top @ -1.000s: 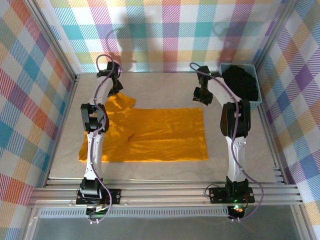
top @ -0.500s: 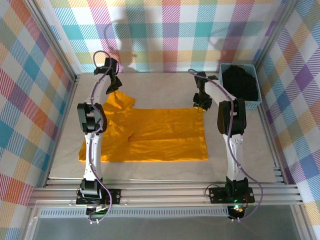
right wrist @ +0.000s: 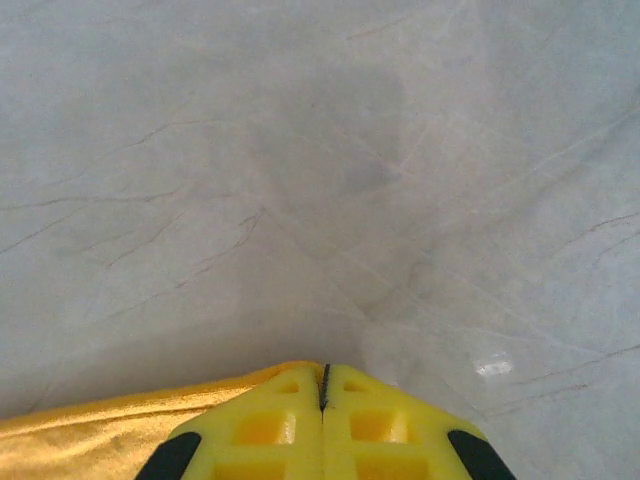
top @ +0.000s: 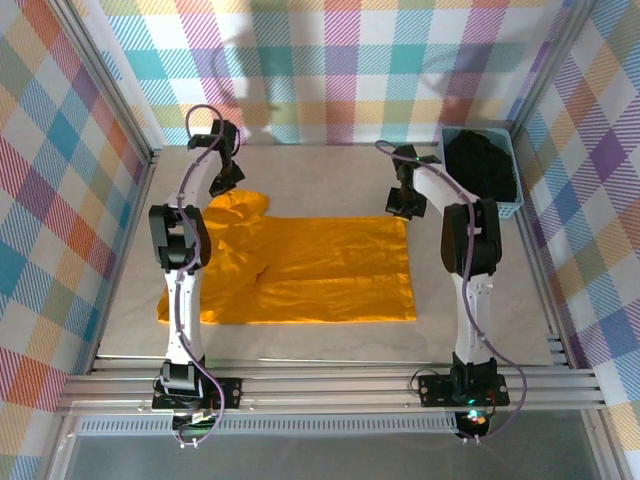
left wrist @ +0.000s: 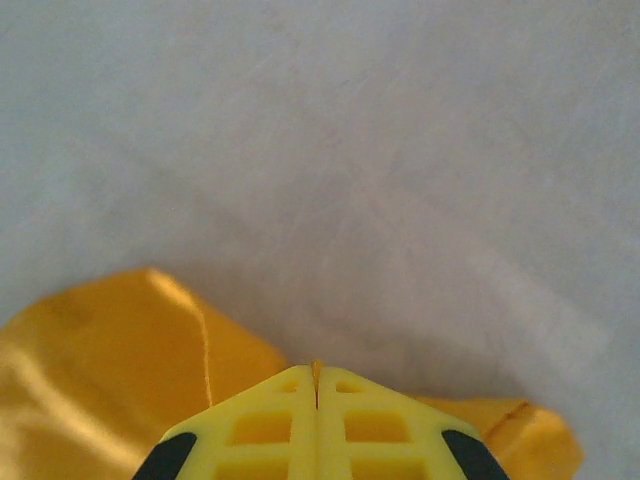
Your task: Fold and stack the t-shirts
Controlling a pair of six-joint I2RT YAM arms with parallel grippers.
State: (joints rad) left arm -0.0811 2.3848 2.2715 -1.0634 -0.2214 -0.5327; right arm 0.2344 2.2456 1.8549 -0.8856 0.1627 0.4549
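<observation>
The orange-yellow t-shirt lies spread flat on the table, one sleeve at the far left. My left gripper is at that far sleeve. In the left wrist view its yellow fingers are shut with a sliver of orange cloth pinched between the tips. My right gripper is at the shirt's far right corner. Its jaws are shut, and the cloth edge rises to the tips. The black garment sits bunched in the basket.
The light blue lattice basket stands at the far right corner against the checked wall. Checked walls and metal posts close in the table on three sides. Bare table runs behind the shirt and along its right.
The right gripper has come down slightly toward the shirt's far edge at the corner, and the left has risen slightly at the sleeve. The shirt itself has hardly shifted.
</observation>
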